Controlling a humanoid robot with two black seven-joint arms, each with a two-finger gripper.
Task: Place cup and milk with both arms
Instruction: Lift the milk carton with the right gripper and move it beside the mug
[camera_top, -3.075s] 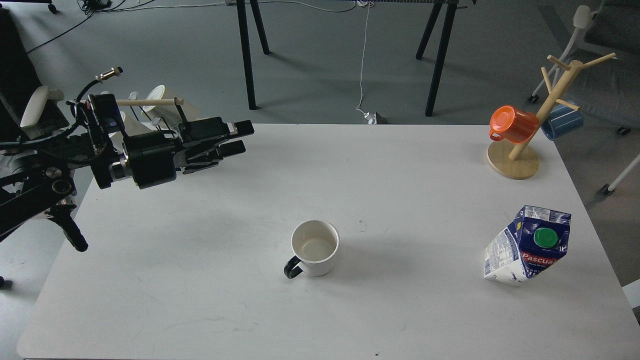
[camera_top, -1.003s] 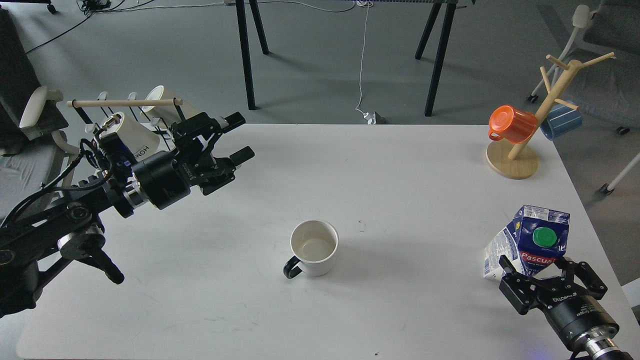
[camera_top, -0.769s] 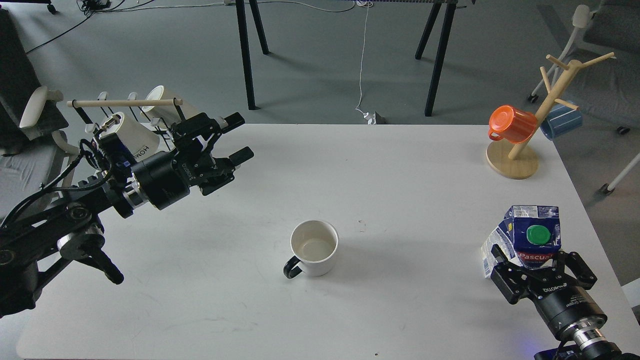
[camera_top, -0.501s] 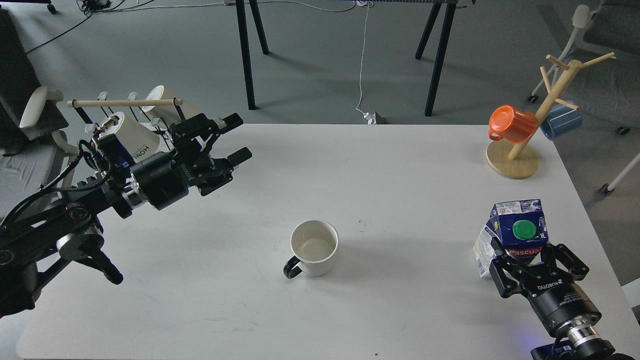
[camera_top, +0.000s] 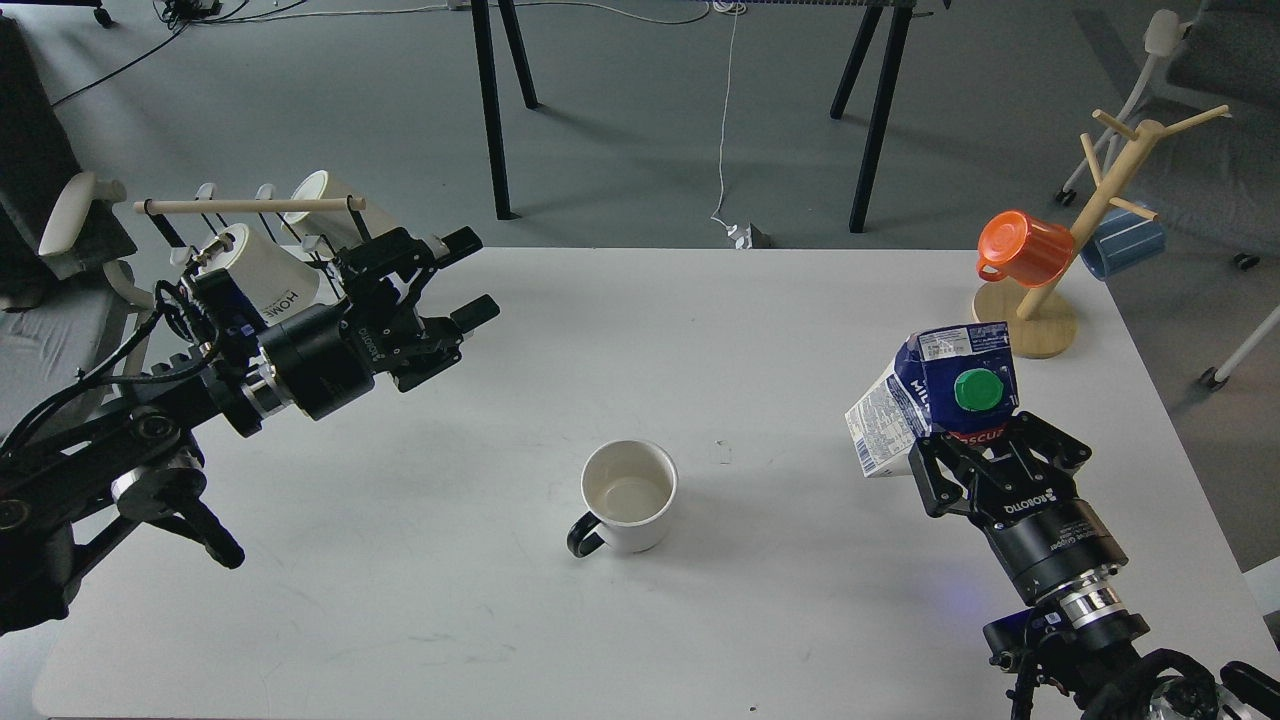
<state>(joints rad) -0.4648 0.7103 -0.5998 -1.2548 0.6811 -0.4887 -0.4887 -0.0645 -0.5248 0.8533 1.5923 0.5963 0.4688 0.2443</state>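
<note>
From my head, my right gripper (camera_top: 985, 455) now holds the milk (camera_top: 935, 395), lifted off the table (camera_top: 700, 330), where it stood a moment ago. My left gripper (camera_top: 460, 285) hangs wide open, far up-left of the cup (camera_top: 630, 497), still waiting.

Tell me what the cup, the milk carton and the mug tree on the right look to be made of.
The cup: probably glazed ceramic, with a thick cream wall, a soft sheen and a glossy black handle.
The milk carton: printed coated paperboard, judging by its folded gable top and creased sides; the green cap looks plastic.
The mug tree: pale unpainted wood, going by its round dowel pegs and disc base.
</note>
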